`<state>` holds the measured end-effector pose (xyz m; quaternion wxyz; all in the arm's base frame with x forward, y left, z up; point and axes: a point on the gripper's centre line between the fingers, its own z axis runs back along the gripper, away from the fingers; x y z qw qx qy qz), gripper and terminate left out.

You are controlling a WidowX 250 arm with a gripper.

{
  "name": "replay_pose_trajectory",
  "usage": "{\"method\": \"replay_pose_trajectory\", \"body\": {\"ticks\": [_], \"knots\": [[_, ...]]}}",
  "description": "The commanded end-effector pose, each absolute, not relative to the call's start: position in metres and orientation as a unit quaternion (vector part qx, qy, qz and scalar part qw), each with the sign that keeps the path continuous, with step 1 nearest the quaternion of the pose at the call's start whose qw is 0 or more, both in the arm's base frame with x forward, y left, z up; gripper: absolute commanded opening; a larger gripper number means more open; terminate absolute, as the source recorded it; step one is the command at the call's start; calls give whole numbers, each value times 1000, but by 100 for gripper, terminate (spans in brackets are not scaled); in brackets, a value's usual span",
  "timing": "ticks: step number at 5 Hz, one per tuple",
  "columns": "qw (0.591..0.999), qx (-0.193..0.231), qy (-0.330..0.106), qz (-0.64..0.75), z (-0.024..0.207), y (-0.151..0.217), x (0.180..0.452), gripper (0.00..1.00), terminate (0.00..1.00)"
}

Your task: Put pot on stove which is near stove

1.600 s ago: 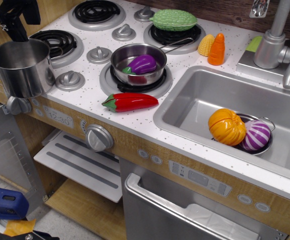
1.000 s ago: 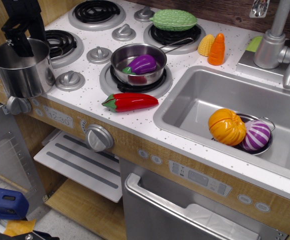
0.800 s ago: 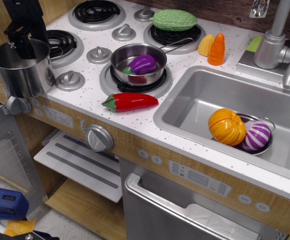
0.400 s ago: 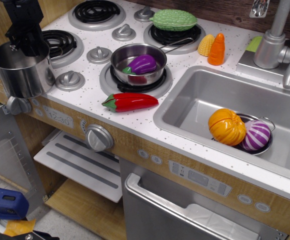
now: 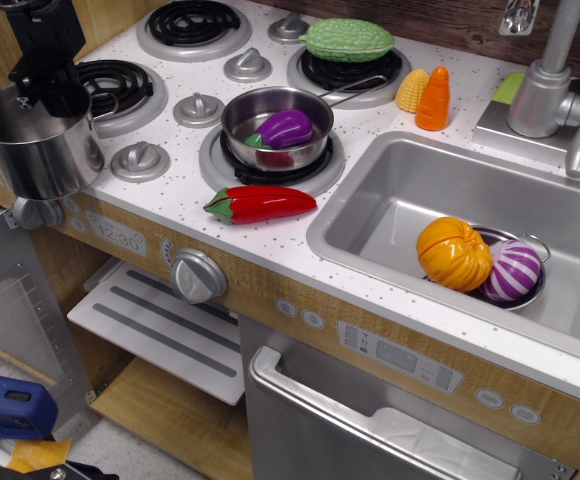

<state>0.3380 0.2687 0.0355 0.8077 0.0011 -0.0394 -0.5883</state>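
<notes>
Four coil burners (image 5: 192, 22), speckled stove (image 5: 170, 195).

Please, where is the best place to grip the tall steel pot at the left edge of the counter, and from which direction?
Grip the pot by its thin upright rim, coming from above, one finger inside and one outside. It stands open-mouthed and empty, its round wall looks too wide to span, and its loop handles are small. The pincer is already at the rim's back edge, nearest the left burner.

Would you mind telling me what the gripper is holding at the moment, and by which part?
The gripper appears shut on the pot, gripping the far side of its rim, with the pot slightly tilted at the counter's left corner.
</notes>
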Motion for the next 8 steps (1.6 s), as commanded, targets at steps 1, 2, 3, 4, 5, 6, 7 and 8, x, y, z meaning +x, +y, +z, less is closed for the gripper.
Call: {"method": "replay_pose_trajectory", "body": {"ticks": [1, 2, 3, 4, 5, 6, 7, 8], "knots": [[790, 98, -51, -603, 108, 274, 359, 0, 0], [784, 122, -59, -606, 121, 273, 365, 0, 0], [772, 144, -70, -615, 129, 273, 375, 0, 0], [754, 151, -93, -633, 128, 280, 392, 0, 0], [739, 169, -108, -644, 131, 284, 406, 0, 0], [729, 175, -118, -651, 133, 287, 415, 0, 0], [719, 173, -137, -659, 125, 290, 424, 0, 0], [709, 179, -149, -666, 125, 293, 428, 0, 0]]}}
